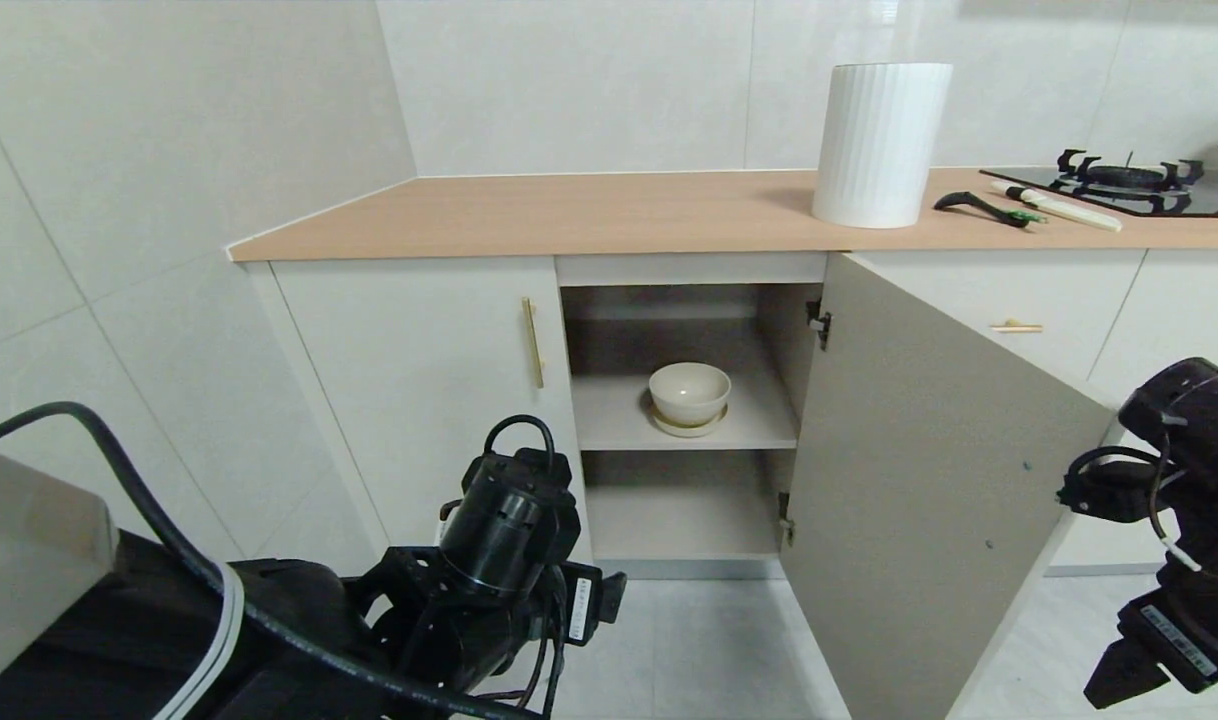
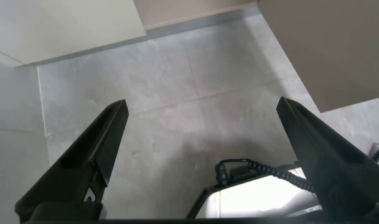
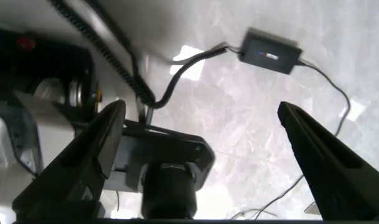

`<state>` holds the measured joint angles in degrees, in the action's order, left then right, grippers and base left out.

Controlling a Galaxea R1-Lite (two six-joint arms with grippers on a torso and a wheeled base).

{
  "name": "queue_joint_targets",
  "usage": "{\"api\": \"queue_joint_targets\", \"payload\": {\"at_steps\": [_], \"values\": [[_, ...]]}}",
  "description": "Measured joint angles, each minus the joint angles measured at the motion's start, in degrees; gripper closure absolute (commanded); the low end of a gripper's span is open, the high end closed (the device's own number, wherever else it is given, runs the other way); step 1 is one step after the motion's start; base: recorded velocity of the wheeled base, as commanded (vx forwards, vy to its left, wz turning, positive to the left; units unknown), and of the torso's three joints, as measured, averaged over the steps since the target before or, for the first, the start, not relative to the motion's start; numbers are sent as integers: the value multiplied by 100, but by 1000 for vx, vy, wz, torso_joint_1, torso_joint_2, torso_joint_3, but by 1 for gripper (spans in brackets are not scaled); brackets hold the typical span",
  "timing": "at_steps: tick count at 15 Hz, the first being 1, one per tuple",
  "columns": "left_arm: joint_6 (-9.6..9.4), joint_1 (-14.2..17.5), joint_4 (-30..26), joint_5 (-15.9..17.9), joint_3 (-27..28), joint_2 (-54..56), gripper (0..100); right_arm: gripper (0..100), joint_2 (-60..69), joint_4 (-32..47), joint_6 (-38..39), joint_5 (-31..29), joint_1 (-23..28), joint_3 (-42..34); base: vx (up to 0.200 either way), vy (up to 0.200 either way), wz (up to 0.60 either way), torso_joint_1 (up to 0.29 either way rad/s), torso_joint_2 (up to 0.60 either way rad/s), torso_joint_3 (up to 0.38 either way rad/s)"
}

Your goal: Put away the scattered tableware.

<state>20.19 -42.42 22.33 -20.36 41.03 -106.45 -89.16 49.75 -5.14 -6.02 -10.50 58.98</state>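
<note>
A cream bowl point(image 1: 689, 392) sits on a small plate point(image 1: 687, 424) on the middle shelf of the open cabinet point(image 1: 669, 300). The cabinet door point(image 1: 919, 480) hangs wide open to the right. My left arm is low in front of the cabinet, and its gripper point(image 2: 201, 124) is open over the bare floor, holding nothing. My right arm hangs low at the right, beyond the open door. Its gripper point(image 3: 201, 130) is open too, pointing down at the floor with nothing between the fingers.
On the wooden countertop point(image 1: 569, 212) stand a white ribbed container point(image 1: 879, 143), a black utensil point(image 1: 979, 206) and a white-handled knife point(image 1: 1064, 209), beside a black stove point(image 1: 1129, 185). A black power brick with cable point(image 3: 270, 52) lies on the grey floor.
</note>
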Motion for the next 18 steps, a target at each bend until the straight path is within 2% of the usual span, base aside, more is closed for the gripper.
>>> {"api": "queue_joint_targets", "payload": {"at_steps": [2,5,9,12,15,17,18], "values": [[0,-7,2,0,2,-2,0,0,140,179,-104,-18,301,146,0,0,0,0,0,0],[1,-2,16,0,6,-27,0,0,444,417,-319,6,1057,560,0,0,0,0,0,0],[0,-2,22,0,9,-33,0,0,527,228,-322,23,1688,948,0,0,0,0,0,0],[1,-2,30,0,9,-28,0,0,166,-733,266,17,1840,1012,0,0,0,0,0,0],[1,-2,30,-30,9,-22,0,0,-306,-2183,905,34,1832,808,0,0,0,0,0,0],[1,-2,33,-35,9,-22,0,0,-552,-2764,1009,61,1732,524,0,0,0,0,0,0],[1,-2,30,-35,9,-22,0,0,-664,-2807,1025,83,1631,430,0,0,0,0,0,0]]}}
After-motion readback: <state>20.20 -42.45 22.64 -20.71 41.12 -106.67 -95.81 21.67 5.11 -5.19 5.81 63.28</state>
